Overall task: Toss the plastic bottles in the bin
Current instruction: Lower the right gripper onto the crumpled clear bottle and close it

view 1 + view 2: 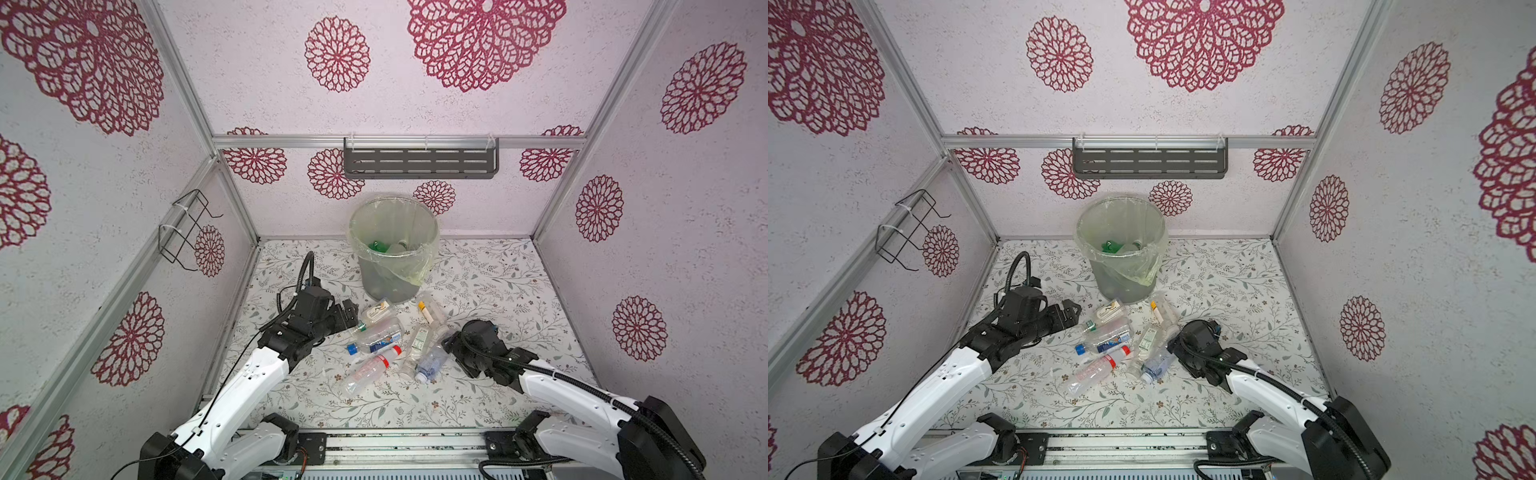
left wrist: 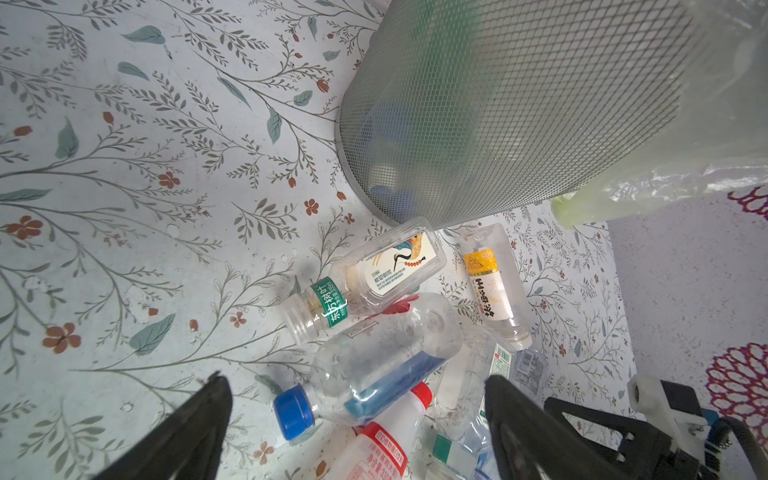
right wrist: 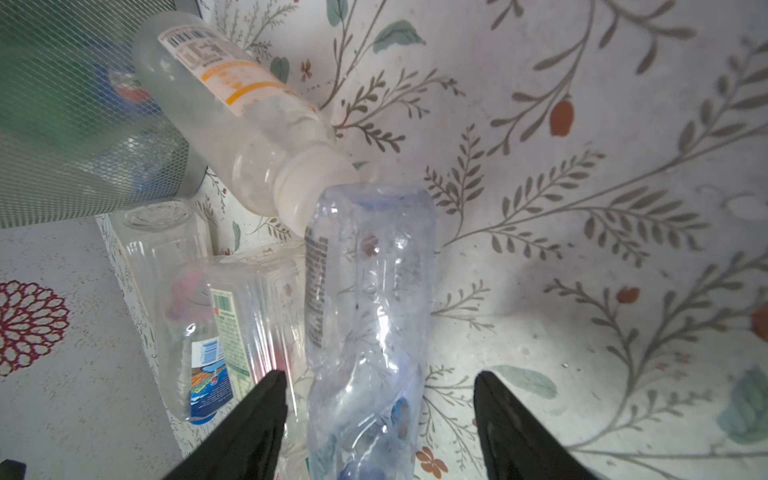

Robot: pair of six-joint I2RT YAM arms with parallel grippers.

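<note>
The grey mesh bin (image 1: 386, 282), lined with a yellowish bag (image 1: 415, 266), stands at the far middle of the floral bench (image 1: 498, 291). A green bottle (image 1: 378, 246) lies inside it. In both top views several plastic bottles (image 1: 380, 336) lie heaped on the bench at the bin's 6 o'clock, the nearest just beside its foot. The left pincer (image 1: 349, 311) hangs at 9 o'clock of the heap, jaws wide apart and empty. Its wrist view shows a blue-capped bottle (image 2: 374, 361) lying between its fingers, untouched. The right pincer (image 3: 379, 374) sits at 3 o'clock of the heap, jaws apart astride a crumpled clear bottle (image 3: 365, 291). Bare bench shows between that bottle and one finger, so it has no grip.
</note>
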